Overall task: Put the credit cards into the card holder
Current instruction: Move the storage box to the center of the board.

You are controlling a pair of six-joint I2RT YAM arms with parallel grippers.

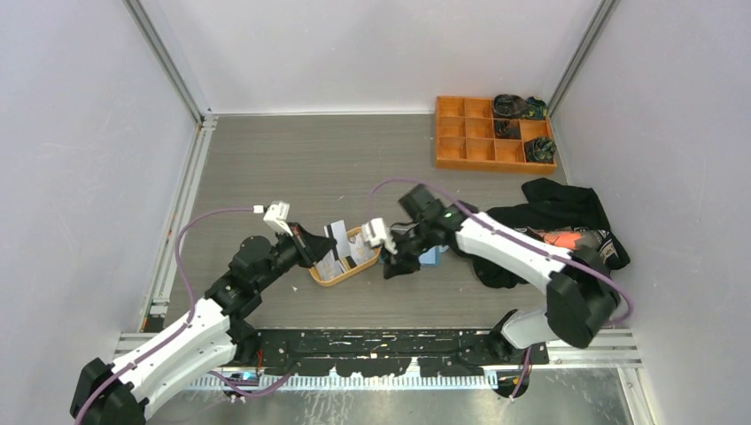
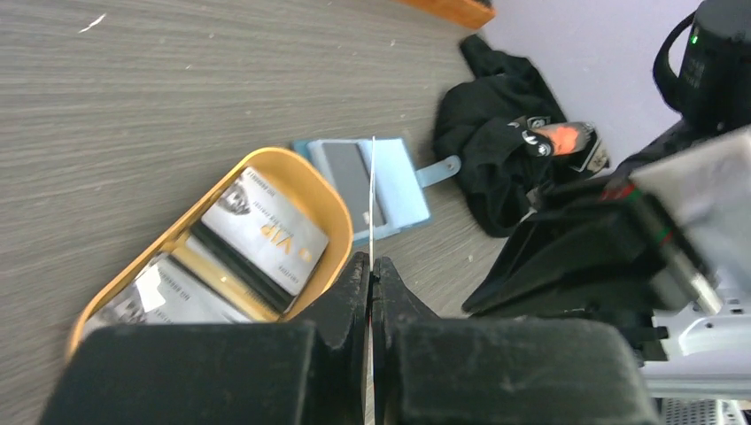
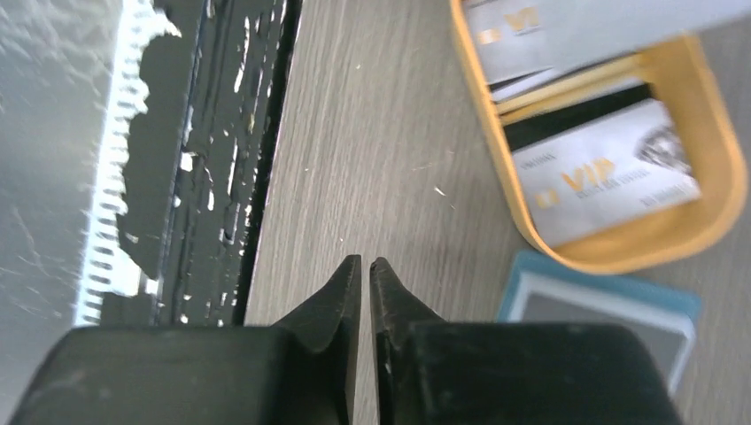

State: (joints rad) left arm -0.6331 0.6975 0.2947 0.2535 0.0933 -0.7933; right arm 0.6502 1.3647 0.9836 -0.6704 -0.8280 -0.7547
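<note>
**Left tool pinches a card above the tray, right tool nearly closed and empty**

The left tool (image 2: 370, 266) is clamped tight on one credit card (image 1: 337, 237), gripping it by its lower edge so that it stands upright on edge, above the left end of the orange oval tray (image 1: 326, 278). From the left wrist view the card is only a thin pale line rising from between the fingers.

The right tool (image 3: 367, 263) hangs low over the surface (image 1: 266, 168) just right of the tray, at the left edge of the card holder (image 1: 431, 258). Its jaws stand a thin slit apart with nothing between them.

The rest of the credit cards (image 2: 261, 232) lie in the tray, overlapping, a grey one lettered VIP in gold uppermost at the right end.

The card holder, pale blue, lies flat on the surface right beside the tray's right end. A grey panel shows in its face, and its tab points toward the heap of black clothing (image 1: 567, 212) on the right.

At the far right sits an orange compartment box (image 1: 460, 133), with dark bundles in its right-hand cells.
</note>
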